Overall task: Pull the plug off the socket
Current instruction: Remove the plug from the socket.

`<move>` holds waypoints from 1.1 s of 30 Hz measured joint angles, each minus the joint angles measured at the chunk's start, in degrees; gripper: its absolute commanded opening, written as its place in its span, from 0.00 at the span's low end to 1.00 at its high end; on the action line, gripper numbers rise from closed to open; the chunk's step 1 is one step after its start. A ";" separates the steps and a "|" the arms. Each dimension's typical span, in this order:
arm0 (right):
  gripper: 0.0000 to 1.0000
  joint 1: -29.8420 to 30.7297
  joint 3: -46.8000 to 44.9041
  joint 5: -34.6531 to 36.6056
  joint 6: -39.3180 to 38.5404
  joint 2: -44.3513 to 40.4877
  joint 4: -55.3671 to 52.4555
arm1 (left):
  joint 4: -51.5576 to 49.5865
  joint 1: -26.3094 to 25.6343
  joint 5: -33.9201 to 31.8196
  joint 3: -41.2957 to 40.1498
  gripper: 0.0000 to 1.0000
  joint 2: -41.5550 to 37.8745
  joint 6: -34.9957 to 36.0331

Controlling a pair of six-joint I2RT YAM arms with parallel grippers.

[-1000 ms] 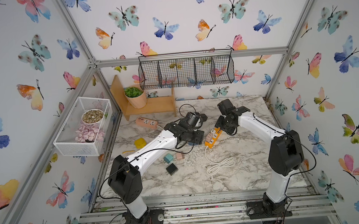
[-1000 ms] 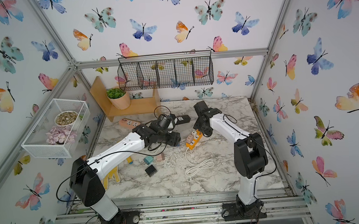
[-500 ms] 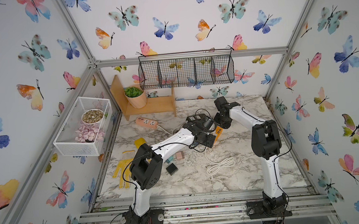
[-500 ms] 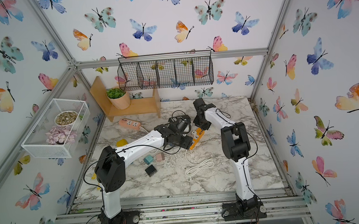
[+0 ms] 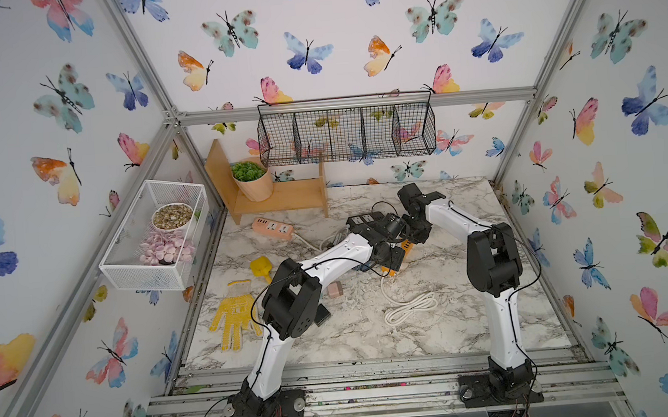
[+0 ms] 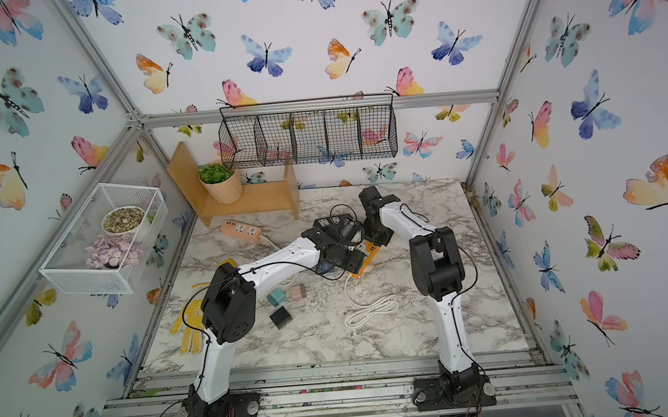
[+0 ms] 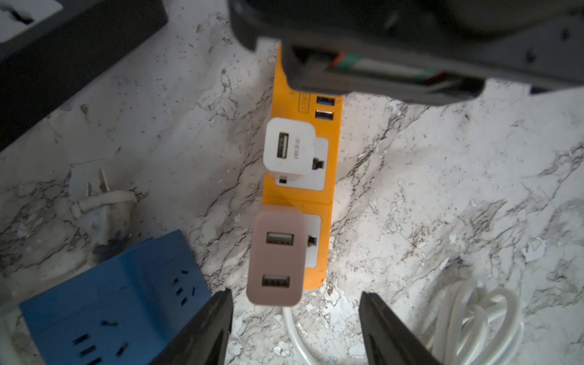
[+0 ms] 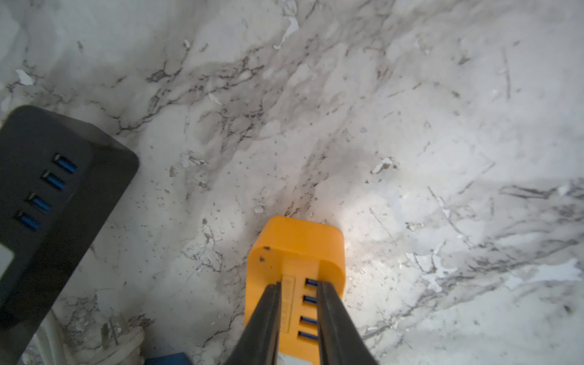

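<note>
In both top views the two wrists covered almost all of the orange power strip [image 6: 364, 260]. Only slivers of orange showed, a little toward 2 o'clock from the middle of the marble table [image 6: 333, 338], and its plugs were hidden there. Its long axis ran roughly from 1 o'clock to 7 o'clock, and the white cable [image 6: 371, 309] left the 7 o'clock end.

In the left wrist view the dark body of the other arm hid the strip's USB end. The white plug [image 7: 289, 148] and the pink plug [image 7: 276, 256] both sat in the strip, with their USB faces pointing up and away from it. The pink one was nearer the cable end, and its long side lay along the strip. Only "max" was readable, on the white plug. The raised label beside the blue ports was too blurred to read.

The left gripper [image 7: 294, 292] stood wide, its jaws clear of the pink plug on both sides. The right gripper [image 8: 298, 284] was narrow, with a slim empty gap, over the USB end. Whether it touched the strip I cannot tell.
</note>
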 measured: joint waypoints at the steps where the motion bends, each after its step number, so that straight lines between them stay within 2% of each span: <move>1: 0.25 0.00 0.00 0.02 0.15 0.00 -0.11 | 0.07 0.00 -0.07 0.44 0.68 0.37 0.26; 8: 0.26 -0.11 3.08 -0.48 1.16 1.79 -3.39 | 0.15 0.00 -1.99 1.84 0.65 2.36 1.18; 18: 0.26 -0.87 4.15 -3.23 3.10 2.56 -4.46 | 1.42 0.00 -4.59 1.20 0.52 2.84 2.08; 29: 0.25 -1.29 4.13 -5.18 4.07 2.56 -4.44 | 2.58 -0.07 -4.81 1.27 0.49 5.33 3.28; 30: 0.25 -1.31 4.13 -5.27 4.17 2.56 -4.42 | 2.58 -0.09 -4.83 1.27 0.48 5.66 3.32; 33: 0.25 -1.46 4.09 -5.62 4.48 2.56 -4.42 | 3.10 -0.20 -5.05 1.38 0.35 5.90 3.50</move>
